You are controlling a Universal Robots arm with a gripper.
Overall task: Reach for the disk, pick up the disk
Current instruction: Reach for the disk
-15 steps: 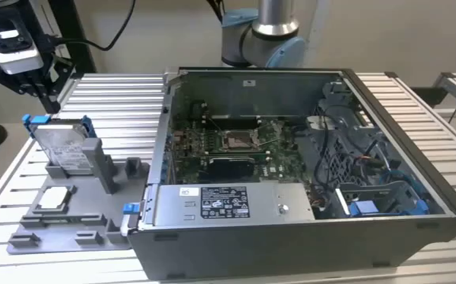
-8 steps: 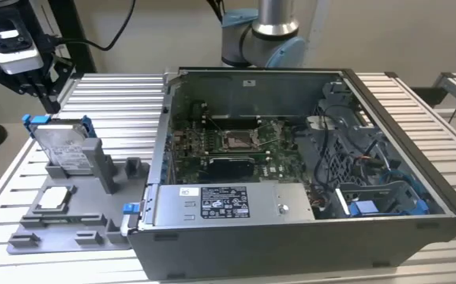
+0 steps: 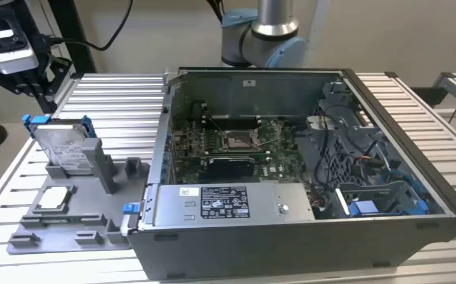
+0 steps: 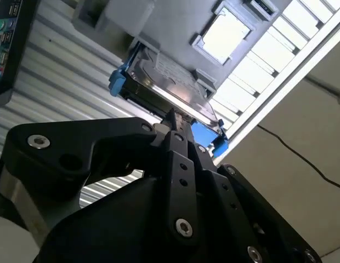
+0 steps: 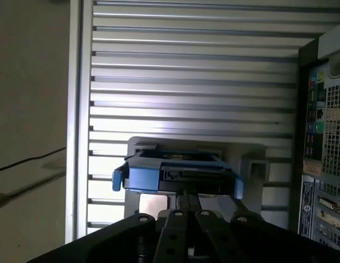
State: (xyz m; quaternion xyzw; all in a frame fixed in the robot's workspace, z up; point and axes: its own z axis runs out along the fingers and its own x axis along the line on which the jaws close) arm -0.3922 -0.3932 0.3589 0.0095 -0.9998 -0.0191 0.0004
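Note:
The disk (image 3: 62, 145) stands on edge in a slot of the grey holder (image 3: 70, 234) at the exterior view's left, silver with a white label and blue side rails. My gripper (image 3: 45, 102) hangs above it and a little to the exterior view's left, not touching it. In both wrist views the black fingers run together to a point, shut with nothing between them, and the gripper (image 4: 173, 116) (image 5: 186, 198) points at the upper edge of the disk (image 4: 170, 76) (image 5: 175, 172).
A small flat silver-white chip (image 3: 54, 198) (image 4: 225, 35) lies in the holder in front of the disk. An open computer case (image 3: 291, 177) with a grey power supply box (image 3: 228, 204) stands to the exterior view's right. Slatted metal tabletop (image 3: 117, 106) surrounds the holder.

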